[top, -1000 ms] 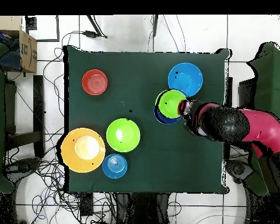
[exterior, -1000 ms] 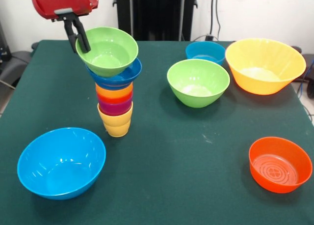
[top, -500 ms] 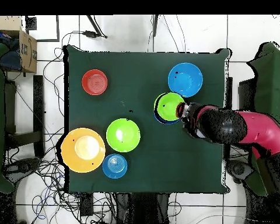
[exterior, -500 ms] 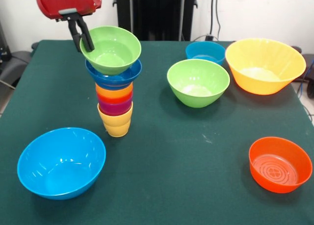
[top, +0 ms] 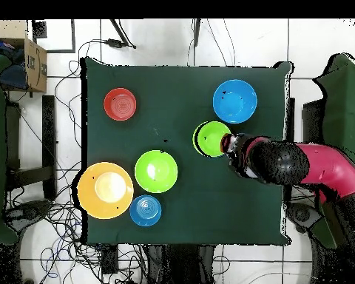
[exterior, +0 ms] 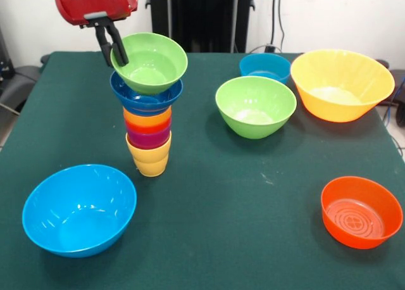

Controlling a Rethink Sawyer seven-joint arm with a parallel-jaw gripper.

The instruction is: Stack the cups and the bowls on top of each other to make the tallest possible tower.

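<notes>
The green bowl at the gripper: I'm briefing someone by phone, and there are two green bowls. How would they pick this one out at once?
Find the green table, then the tower of nested cups on its left in the front view. The green bowl is held tilted at its top, just above a dark blue bowl, with the gripper fingers over its rim. The other green bowl rests alone on the table.

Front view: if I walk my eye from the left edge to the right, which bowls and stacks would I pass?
Big light blue bowl → the tower, a green bowl held just above it by the gripper → loose green bowl → small blue bowl → orange-yellow bowl → orange-red bowl.
</notes>
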